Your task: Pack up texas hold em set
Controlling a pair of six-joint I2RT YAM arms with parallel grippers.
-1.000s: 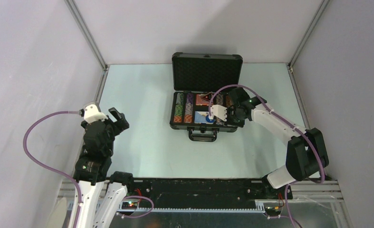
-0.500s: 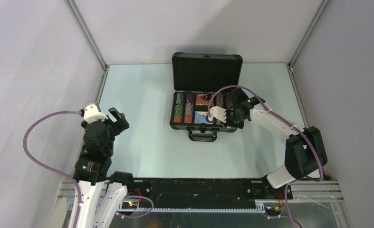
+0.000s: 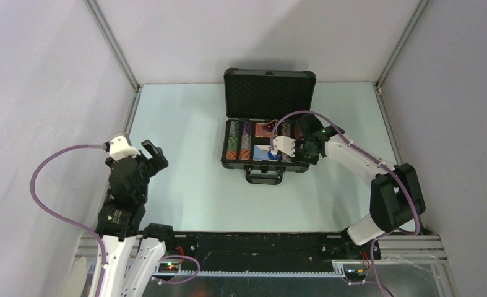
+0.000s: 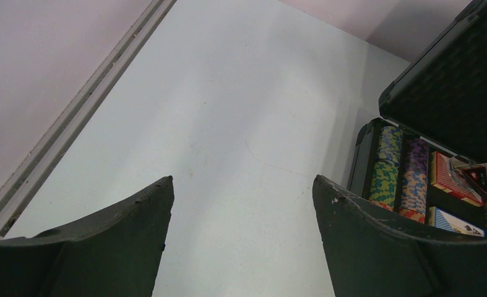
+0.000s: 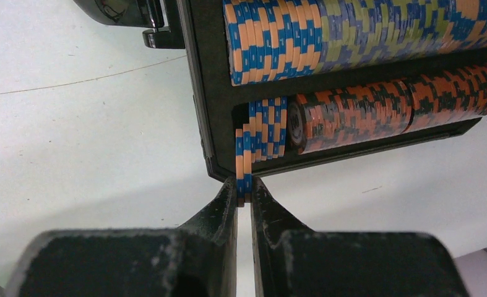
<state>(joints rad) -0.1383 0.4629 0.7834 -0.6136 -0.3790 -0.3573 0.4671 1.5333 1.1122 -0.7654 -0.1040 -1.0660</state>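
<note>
Pale table (image 3: pixel 185 154); open black briefcase (image 3: pixel 268 93) upon it, far-centre

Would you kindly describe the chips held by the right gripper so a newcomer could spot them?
Find the open black briefcase at the table's far side. In its chip row nearest the right arm, beside orange-and-black chips, orange-and-blue chips jut past the rim, pinched by the right gripper.
</note>
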